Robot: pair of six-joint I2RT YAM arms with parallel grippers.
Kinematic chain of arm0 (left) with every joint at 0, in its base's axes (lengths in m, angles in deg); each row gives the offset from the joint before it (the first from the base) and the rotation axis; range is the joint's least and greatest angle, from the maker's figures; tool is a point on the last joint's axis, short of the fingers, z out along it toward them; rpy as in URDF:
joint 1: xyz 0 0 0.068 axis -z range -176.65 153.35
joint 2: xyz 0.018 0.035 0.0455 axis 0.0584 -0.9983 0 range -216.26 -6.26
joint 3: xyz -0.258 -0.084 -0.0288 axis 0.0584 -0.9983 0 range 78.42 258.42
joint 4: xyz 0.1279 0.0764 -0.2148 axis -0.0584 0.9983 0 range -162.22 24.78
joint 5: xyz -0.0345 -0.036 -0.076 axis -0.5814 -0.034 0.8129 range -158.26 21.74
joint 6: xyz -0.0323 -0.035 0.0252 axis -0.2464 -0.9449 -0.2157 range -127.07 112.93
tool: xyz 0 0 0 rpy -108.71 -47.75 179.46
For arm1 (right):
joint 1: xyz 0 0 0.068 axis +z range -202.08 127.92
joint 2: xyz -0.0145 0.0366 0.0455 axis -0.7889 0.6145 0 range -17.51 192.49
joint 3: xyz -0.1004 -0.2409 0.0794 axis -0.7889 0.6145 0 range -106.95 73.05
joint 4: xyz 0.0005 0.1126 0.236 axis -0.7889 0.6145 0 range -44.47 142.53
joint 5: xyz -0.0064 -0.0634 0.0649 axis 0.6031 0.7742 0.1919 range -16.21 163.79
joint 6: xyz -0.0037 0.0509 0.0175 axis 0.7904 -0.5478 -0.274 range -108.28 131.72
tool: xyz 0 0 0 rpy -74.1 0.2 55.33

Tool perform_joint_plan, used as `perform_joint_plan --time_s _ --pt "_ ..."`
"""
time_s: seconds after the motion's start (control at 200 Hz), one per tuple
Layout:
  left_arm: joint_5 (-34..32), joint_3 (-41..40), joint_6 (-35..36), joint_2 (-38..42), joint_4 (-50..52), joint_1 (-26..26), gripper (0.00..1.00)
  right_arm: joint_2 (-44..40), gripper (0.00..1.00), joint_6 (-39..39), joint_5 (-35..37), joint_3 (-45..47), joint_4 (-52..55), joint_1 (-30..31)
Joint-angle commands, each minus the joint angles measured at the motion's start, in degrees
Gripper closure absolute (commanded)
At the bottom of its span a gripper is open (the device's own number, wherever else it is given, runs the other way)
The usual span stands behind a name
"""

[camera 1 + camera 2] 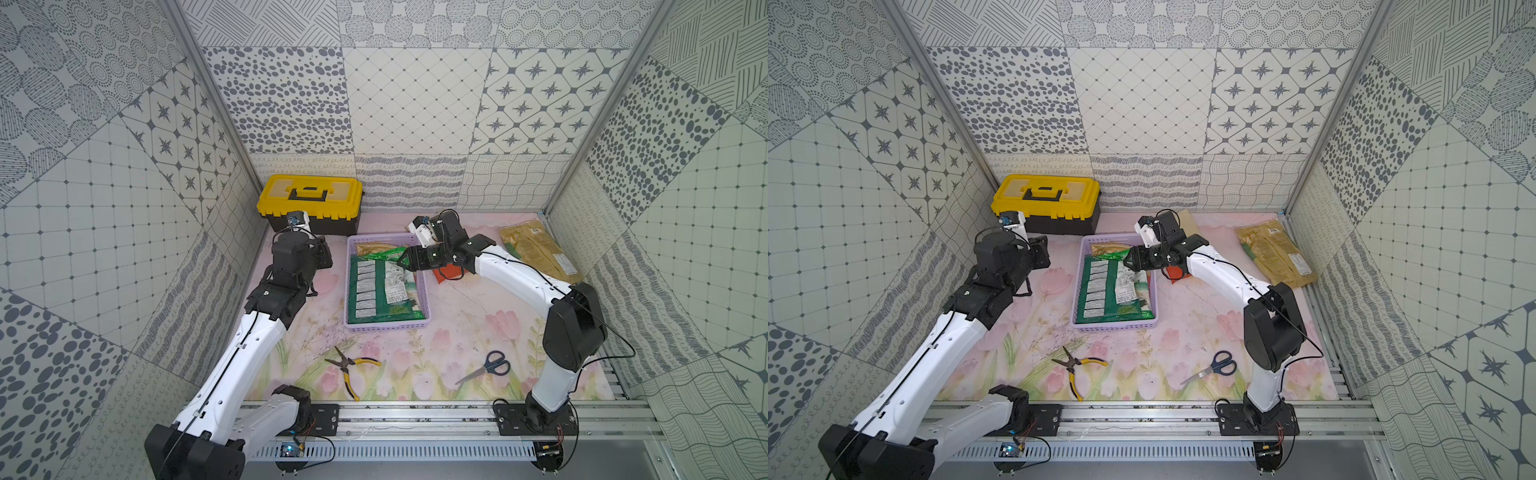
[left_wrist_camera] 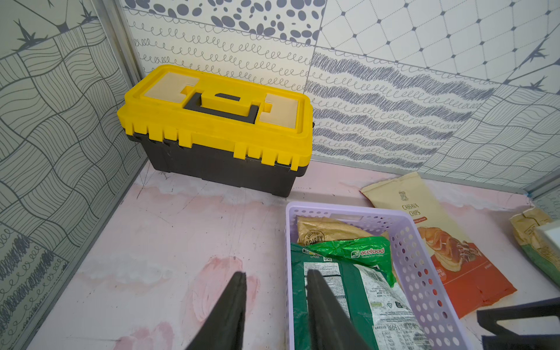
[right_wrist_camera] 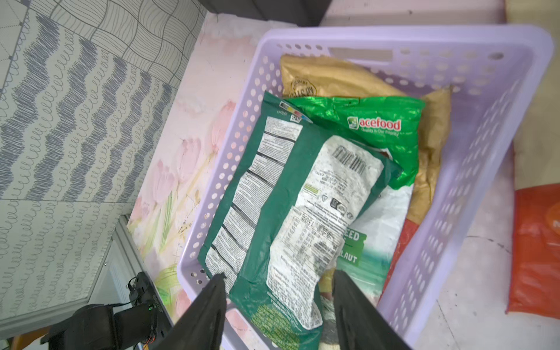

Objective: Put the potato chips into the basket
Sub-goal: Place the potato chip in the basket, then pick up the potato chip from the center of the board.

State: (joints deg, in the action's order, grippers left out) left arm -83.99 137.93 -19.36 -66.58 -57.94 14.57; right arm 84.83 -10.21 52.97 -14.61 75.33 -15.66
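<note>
Nearest my head camera runs the aluminium rail [image 1: 415, 417] carrying both arm bases; just beyond it, on the floral mat [image 1: 457, 324], I see yellow-handled pliers [image 1: 349, 370] at about 7 o'clock and blue-handled scissors [image 1: 486, 368] at about 5 o'clock; the lilac basket [image 1: 386, 325] sits mid-table, a little toward 12 o'clock; three chip bags lie stacked inside it: a dark green bag [image 1: 361, 291] on top with its printed back facing up, a green-white "acefood" bag [image 3: 378, 121] under it, and a gold "Crispy" bag [image 3: 333, 75] lowest, showing at the basket's 12 o'clock end; my right gripper [image 1: 405, 262] hangs over the basket's 3 o'clock wall with its jaws spread wide; in the right wrist view an end of the dark green bag lies between the two fingers [image 3: 212, 303], pinched by neither; the "Cassava Chips" bag [image 2: 424, 230] lies flat on the mat just beside the basket's 3 o'clock side, largely under the right arm in both top views; a plain tan-gold bag [image 1: 540, 249] lies at 2 o'clock by the side wall, well apart from the basket; my left gripper [image 2: 275, 274] is at the basket's 9 o'clock side, jaws partly apart with nothing between them; a closed yellow-and-black toolbox [image 1: 309, 203] stands at 11 o'clock against the back wall
</note>
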Motion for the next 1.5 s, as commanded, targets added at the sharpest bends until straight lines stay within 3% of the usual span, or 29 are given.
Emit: perform_joint_plan --time_s 0.0,0.14,0.35,0.545,0.72,0.895,1.026,1.126,1.221,1.296,1.496 --pt "-0.3 0.0 -1.0 -0.1 -2.8 -0.2 0.63 0.9 0.4 -1.6 5.3 -1.4 -0.4 3.1" --pt "-0.3 0.0 -1.0 -0.2 -2.7 -0.1 0.62 8.9 0.38 -3.9 2.1 -2.2 -1.7 4.1" --pt "-0.5 0.0 -0.9 -0.2 -2.7 -0.2 0.62 17.8 0.36 -6.1 2.8 -3.1 1.1 4.3" --pt "1.0 0.2 -1.2 -1.0 -2.7 -0.3 0.62 14.0 0.36 -7.2 3.4 -3.3 1.9 4.2" --pt "8.0 3.4 -1.3 -5.1 0.2 -0.2 0.61 6.5 0.34 -9.9 4.7 -4.0 1.8 2.7" --pt "19.1 9.3 -3.9 -12.6 5.8 0.9 0.59 -4.4 0.34 -14.1 11.9 5.1 1.9 -8.1" --pt "23.9 13.7 -5.5 -19.9 7.9 8.3 0.57 -10.0 0.35 -11.6 19.5 10.8 6.4 -21.4" --pt "32.2 19.4 -11.5 -27.4 8.8 12.8 0.55 -10.3 0.35 -5.8 28.4 9.7 10.1 -27.3" --pt "37.8 26.9 -16.2 -34.9 10.7 17.0 0.55 -7.3 0.34 -0.3 37.1 6.7 13.1 -30.2" --pt "37.6 32.4 -17.2 -39.5 14.9 19.9 0.55 -4.1 0.34 3.6 42.2 4.8 14.1 -31.8" --pt "41.6 37.6 -16.0 -46.3 17.7 22.9 0.54 3.9 0.37 12.8 46.7 2.3 14.1 -32.9"
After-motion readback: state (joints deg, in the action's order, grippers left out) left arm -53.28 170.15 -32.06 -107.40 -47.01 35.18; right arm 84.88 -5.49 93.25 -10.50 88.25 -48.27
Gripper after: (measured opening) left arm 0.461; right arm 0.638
